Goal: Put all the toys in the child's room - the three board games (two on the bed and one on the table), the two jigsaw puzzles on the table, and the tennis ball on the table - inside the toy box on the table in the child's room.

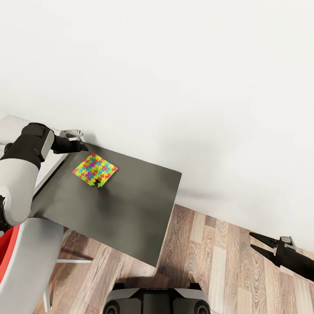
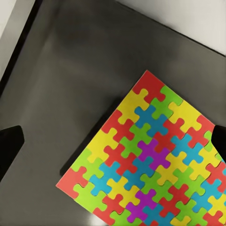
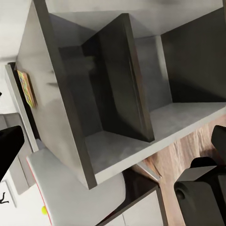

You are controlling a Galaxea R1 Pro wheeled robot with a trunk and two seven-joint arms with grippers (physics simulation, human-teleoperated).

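One jigsaw puzzle [image 1: 94,170] of bright interlocking pieces lies flat on the dark grey side unit [image 1: 131,205] of the table, near its far left corner. My left gripper [image 1: 80,146] hovers just beyond the puzzle's far left corner. In the left wrist view the puzzle [image 2: 150,160] lies under the left gripper [image 2: 115,143], which is open with nothing between its widely spread fingers. My right gripper [image 1: 259,244] hangs open and empty over the floor, well right of the unit. The right wrist view sees the puzzle [image 3: 27,87] edge-on on top of the unit.
A strip of the light desk top [image 1: 48,172] adjoins the unit on the left. A white chair with red trim [image 1: 26,261] stands at the near left corner. The unit's side has open shelf compartments [image 3: 122,84]. A white wall is behind, wooden floor [image 1: 218,253] to the right.
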